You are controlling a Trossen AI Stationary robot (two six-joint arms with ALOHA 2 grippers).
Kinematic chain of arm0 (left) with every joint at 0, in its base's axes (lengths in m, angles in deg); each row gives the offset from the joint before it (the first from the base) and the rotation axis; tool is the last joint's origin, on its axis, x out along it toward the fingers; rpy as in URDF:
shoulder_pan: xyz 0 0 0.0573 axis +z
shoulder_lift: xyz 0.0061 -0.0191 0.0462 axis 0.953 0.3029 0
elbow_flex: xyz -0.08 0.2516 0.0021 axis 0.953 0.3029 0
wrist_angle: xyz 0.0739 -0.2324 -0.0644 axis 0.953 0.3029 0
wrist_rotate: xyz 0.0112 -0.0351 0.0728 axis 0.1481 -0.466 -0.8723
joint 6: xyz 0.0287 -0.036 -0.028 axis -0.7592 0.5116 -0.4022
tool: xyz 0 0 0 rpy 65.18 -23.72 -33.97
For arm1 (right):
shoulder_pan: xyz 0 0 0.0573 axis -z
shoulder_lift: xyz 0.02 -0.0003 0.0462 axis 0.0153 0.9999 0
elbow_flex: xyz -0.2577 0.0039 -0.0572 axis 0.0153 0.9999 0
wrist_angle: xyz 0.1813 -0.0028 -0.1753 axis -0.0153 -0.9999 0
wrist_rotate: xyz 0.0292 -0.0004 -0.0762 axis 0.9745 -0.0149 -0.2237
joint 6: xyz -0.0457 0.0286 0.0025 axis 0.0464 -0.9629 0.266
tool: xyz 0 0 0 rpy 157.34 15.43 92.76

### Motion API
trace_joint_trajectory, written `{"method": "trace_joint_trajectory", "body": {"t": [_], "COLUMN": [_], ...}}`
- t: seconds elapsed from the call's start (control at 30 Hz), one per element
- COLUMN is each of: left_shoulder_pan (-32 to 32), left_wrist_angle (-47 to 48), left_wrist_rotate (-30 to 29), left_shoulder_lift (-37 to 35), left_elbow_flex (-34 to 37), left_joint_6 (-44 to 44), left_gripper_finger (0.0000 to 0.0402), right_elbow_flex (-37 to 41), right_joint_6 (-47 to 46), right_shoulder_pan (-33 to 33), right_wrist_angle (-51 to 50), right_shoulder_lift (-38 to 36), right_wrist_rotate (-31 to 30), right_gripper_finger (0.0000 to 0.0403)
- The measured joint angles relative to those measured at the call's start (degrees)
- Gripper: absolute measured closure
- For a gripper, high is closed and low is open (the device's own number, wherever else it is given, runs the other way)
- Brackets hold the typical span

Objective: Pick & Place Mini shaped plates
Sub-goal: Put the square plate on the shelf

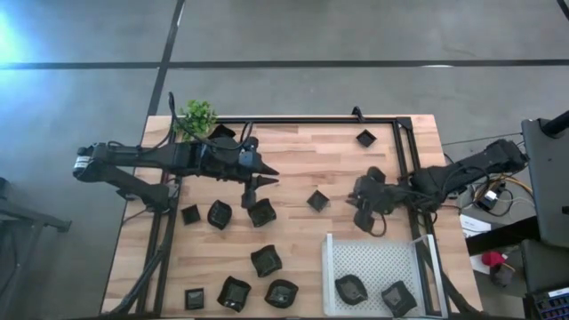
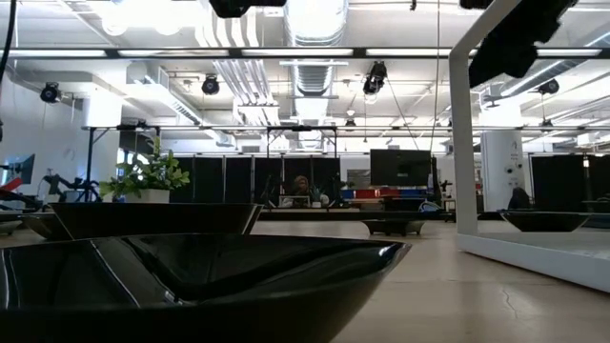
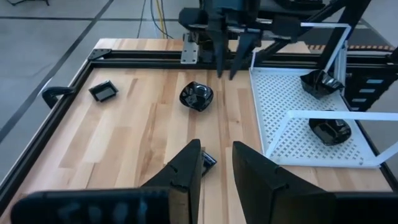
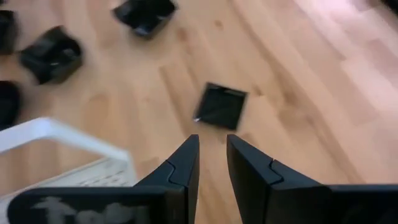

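The floor (image 1: 356,31) around the table is smooth grey concrete with dark seam lines crossing it, and there's a bright glare patch off at one edge. Looking level across the room it's a big open workshop: exposed silver ducts (image 2: 310,71) run along the ceiling, long strip lights (image 2: 286,52) glow in rows, and a couple of black spotlights (image 2: 376,78) hang down. Dark partition panels (image 2: 238,176) line the far side, with a dark monitor (image 2: 400,167) in front of them and a person (image 2: 301,188) sitting way back. A white column (image 2: 496,157) stands off to one side. Pretty industrial overall.
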Motion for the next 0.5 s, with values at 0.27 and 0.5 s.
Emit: {"method": "trace_joint_trajectory", "body": {"t": [0.27, 0.5], "left_shoulder_pan": [0.0, 0.0], "left_wrist_angle": [0.0, -0.1], "left_wrist_rotate": [-1.3, -2.0], "left_shoulder_lift": [0.0, 0.0], "left_elbow_flex": [0.0, 0.0], "left_joint_6": [1.1, 2.0], "left_gripper_finger": [0.0316, 0.0316], "right_elbow_flex": [0.2, 0.2], "right_joint_6": [-7.6, -8.6], "right_shoulder_pan": [11.5, 21.7], "right_wrist_angle": [0.2, 1.5], "right_shoulder_lift": [4.7, 10.3], "right_wrist_rotate": [2.4, 17.3], "right_gripper_finger": [0.0333, 0.0334]}}
